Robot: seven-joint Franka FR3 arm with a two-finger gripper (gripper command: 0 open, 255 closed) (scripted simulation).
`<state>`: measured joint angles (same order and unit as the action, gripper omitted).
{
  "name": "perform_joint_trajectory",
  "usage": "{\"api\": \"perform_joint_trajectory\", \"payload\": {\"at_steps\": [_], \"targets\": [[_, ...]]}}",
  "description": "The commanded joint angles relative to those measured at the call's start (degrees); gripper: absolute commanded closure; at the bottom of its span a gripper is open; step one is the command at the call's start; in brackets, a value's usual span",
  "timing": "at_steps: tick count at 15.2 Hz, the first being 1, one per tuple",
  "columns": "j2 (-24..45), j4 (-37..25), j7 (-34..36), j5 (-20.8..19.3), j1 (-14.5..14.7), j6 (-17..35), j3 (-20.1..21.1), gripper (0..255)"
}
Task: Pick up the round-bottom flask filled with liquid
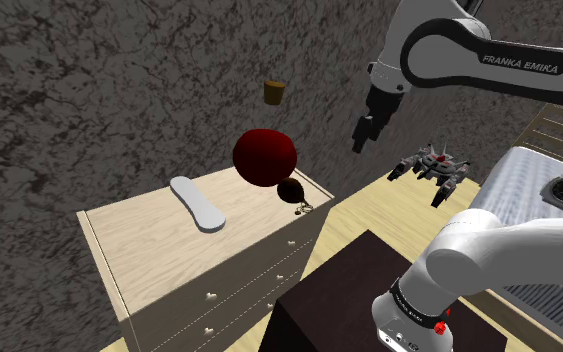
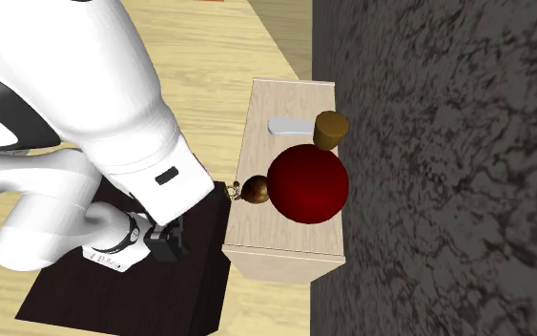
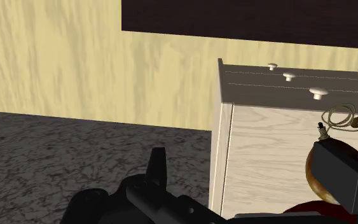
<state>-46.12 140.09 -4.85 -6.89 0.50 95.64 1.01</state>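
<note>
The round-bottom flask [image 1: 265, 157] has a dark red belly and a brown cork [image 1: 275, 92] high above it; it stands at the back of the pale wooden dresser [image 1: 149, 240], near the dark wall. From the second exterior view the flask [image 2: 307, 184] sits beside a small brown ball [image 2: 255, 191] with a wire ring. My gripper [image 1: 362, 140] hangs open in the air, off the dresser's end and above the floor. In the wrist view the gripper [image 3: 244, 153] has its fingers [image 3: 158, 168] well apart, with the brown ball [image 3: 311, 175] partly behind the other finger.
A white flat oblong object [image 1: 197, 203] lies on the dresser top. A grey and red toy craft [image 1: 434, 168] sits on the wooden floor, with a bed [image 1: 539, 200] beyond it. The dark stand [image 1: 339, 290] is close to the dresser's drawer front.
</note>
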Motion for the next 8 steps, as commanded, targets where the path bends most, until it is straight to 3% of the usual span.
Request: {"api": "perform_joint_trajectory", "payload": {"at_steps": [1, 8], "targets": [[0.0, 0.0, 0.0, 0.0, 0.0, 0.0, 0.0, 0], [15.0, -15.9, 4.5, 3.4, 1.3, -2.7, 3.9, 0]]}}
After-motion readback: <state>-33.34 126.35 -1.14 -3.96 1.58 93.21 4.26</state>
